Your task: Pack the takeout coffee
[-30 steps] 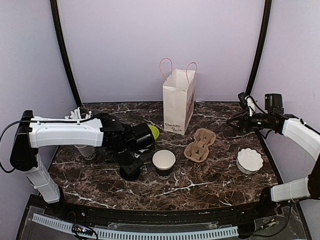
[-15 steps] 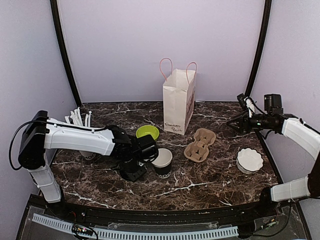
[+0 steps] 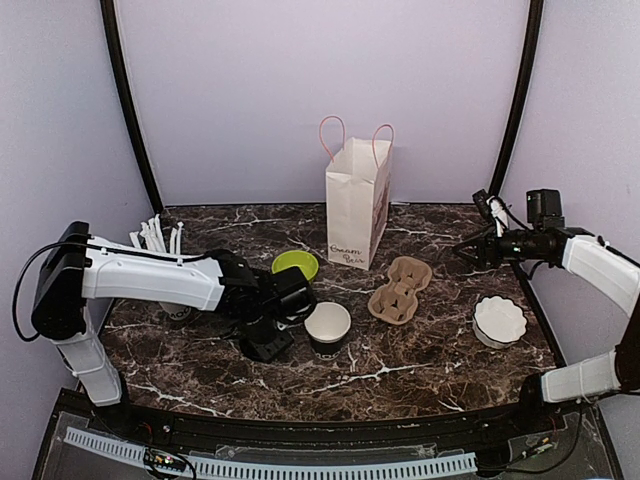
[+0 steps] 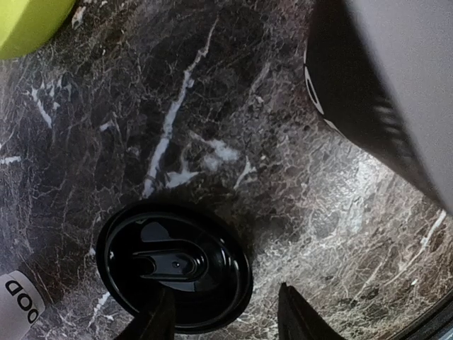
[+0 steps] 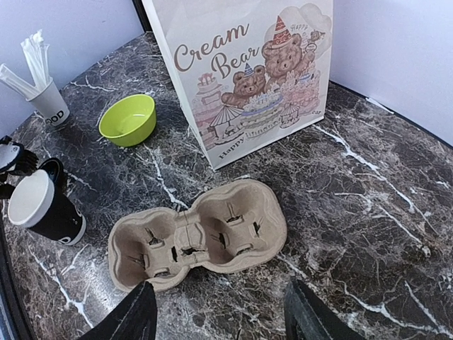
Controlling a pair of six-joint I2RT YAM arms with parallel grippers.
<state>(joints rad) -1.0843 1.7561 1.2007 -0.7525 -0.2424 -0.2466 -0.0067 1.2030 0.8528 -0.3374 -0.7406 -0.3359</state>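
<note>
Left arm reaches low across the worktop (image 3: 420, 375) from the left, forearm near level, wrist bent down. Left pincer (image 4: 223, 320) sits just above the surface, fingers apart, gripping nothing. Right arm is held high at the right edge, elbow bent. Right pincer (image 5: 219, 317) aims inward over the cardboard carrier (image 5: 198, 232), fingers spread, empty.

Versus a second ago: left arm has come down, so the green bowl (image 3: 295, 263) it mostly covered is now in full view. Cup and lid sit where they were. Right arm barely differs.

Black cup (image 3: 328, 328) stands upright with an open top on the worktop, in front of the paper bag (image 3: 357, 205). It's just right of the left pincer; can't tell if they touch. Black lid (image 4: 173, 265) lies flat on the worktop at the left pincer's tips. One fingertip overlaps its rim, and most of the lid is ahead of the gap, not between the fingers. Cup and lid are apart.
</note>
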